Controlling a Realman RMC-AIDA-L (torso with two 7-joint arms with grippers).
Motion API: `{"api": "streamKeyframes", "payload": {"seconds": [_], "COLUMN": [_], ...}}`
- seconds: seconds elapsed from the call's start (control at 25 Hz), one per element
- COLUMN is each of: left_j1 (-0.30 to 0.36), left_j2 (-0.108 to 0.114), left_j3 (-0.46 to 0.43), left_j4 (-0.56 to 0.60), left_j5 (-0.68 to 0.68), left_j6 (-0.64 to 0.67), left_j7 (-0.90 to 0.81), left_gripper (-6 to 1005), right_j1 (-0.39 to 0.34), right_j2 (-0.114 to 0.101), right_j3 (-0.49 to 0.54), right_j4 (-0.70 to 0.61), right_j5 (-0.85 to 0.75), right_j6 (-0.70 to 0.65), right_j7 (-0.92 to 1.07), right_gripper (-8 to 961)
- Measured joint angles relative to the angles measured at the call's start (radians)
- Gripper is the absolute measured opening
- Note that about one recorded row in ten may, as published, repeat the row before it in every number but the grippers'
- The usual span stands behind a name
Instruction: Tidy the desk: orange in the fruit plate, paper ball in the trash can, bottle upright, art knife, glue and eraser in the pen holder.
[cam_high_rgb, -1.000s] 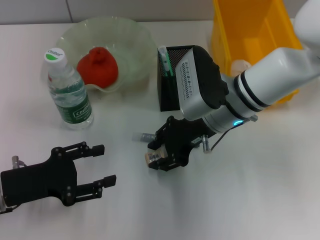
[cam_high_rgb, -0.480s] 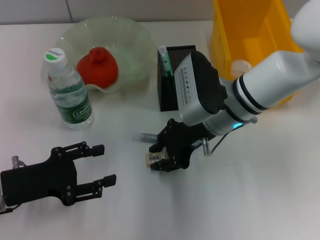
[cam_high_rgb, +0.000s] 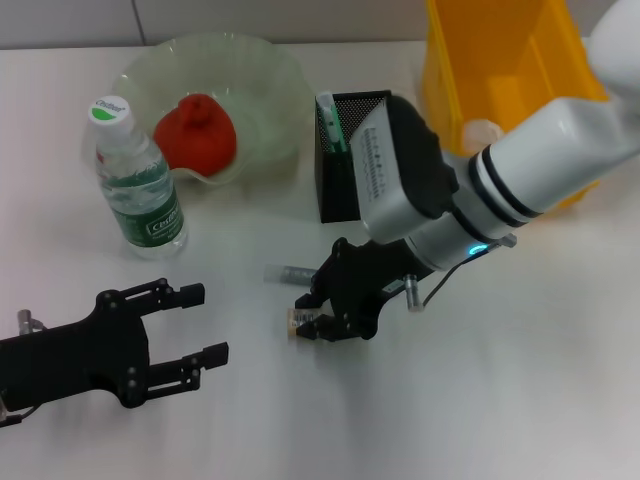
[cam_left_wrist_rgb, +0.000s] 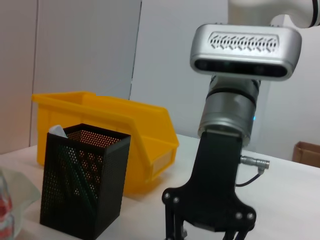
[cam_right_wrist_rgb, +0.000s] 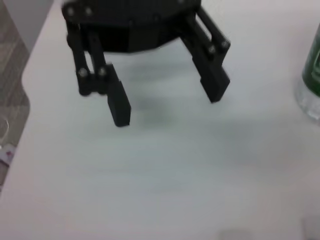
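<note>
My right gripper (cam_high_rgb: 312, 318) hangs low over the table in front of the black mesh pen holder (cam_high_rgb: 340, 190), shut on a small tan labelled block, the eraser (cam_high_rgb: 297, 320). A grey tube-like item (cam_high_rgb: 290, 272) lies just beyond it. A green-and-white tool (cam_high_rgb: 330, 125) stands in the holder. The orange (cam_high_rgb: 195, 132) sits in the pale green fruit plate (cam_high_rgb: 270, 80). The bottle (cam_high_rgb: 135, 180) stands upright. The paper ball (cam_high_rgb: 480, 132) lies in the yellow trash can (cam_high_rgb: 500, 60). My left gripper (cam_high_rgb: 207, 322) rests open at the near left, holding nothing.
The left wrist view shows the right gripper (cam_left_wrist_rgb: 202, 232) head-on, with the pen holder (cam_left_wrist_rgb: 82, 200) and the yellow bin (cam_left_wrist_rgb: 135, 135) behind it. The right wrist view looks at the left gripper (cam_right_wrist_rgb: 167, 105) over bare white table, with the bottle (cam_right_wrist_rgb: 312, 85) at the edge.
My right gripper has shifted slightly left and toward the near edge, and the tan block moved with it. The left gripper has risen a little.
</note>
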Motion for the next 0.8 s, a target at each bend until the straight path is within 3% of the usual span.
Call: {"api": "streamKeyframes", "payload": {"seconds": [0.44, 0.64, 0.8], "left_j1": [0.015, 0.017, 0.016], "left_j2": [-0.007, -0.017, -0.019], "left_j3": [-0.053, -0.075, -0.079], "left_j4": [-0.001, 0.0, -0.001], "left_j5": [-0.001, -0.001, -0.001], "left_j6": [0.048, 0.058, 0.059], "left_j7": [0.005, 0.007, 0.009], "left_gripper": [743, 742, 741], "right_j1": [-0.194, -0.269, -0.321], "right_j2": [-0.01, -0.007, -0.009], "right_j3": [0.264, 0.444, 0.513], "right_j4": [-0.226, -0.248, -0.231], "right_j5": [-0.006, 0.024, 0.112], "right_j6": [-0.18, -0.283, -0.316], "right_j7": [-0.012, -0.077, -0.136], "right_gripper": [251, 256, 261]}}
